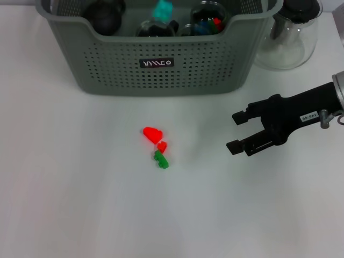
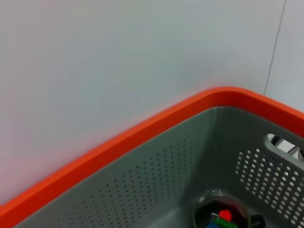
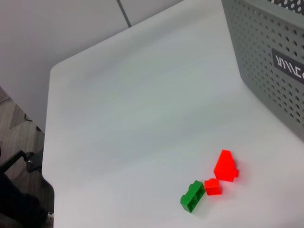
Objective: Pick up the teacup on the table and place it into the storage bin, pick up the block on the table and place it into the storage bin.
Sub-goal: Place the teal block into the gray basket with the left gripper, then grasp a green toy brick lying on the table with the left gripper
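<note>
Both arms are working: your right gripper [image 1: 235, 131] hangs over the table [image 1: 64, 204] at the right, fingers spread and holding nothing, pointing left. The left gripper is out of the head view; its wrist camera looks down into a bin corner, so you can't tell its state.

Three small blocks lie left of the open fingers, well apart from them: a red wedge block [image 1: 152, 134] farthest, a small red block [image 1: 162, 146] in the middle, a green block [image 1: 160, 159] nearest. They sit touching or nearly so, in a short diagonal line.

Risks, as I judge them:
- Blocks are tiny, hard, smooth plastic. Closing on one will likely nudge its neighbours or pinch two at once.
- Wedge has a sloped face, so it could squirt out of the fingers.
- Table is slick white, so a pushed block will slide.

The storage bin [image 1: 161, 64] stands at the far side, grey-green perforated plastic with a rolled rim, black label facing you. A cup holding coloured pieces [image 1: 208, 21] and other dark items already sit inside. A clear glass jug [image 1: 287, 37] stands just right of the bin; watch the arm's swing there.
</note>
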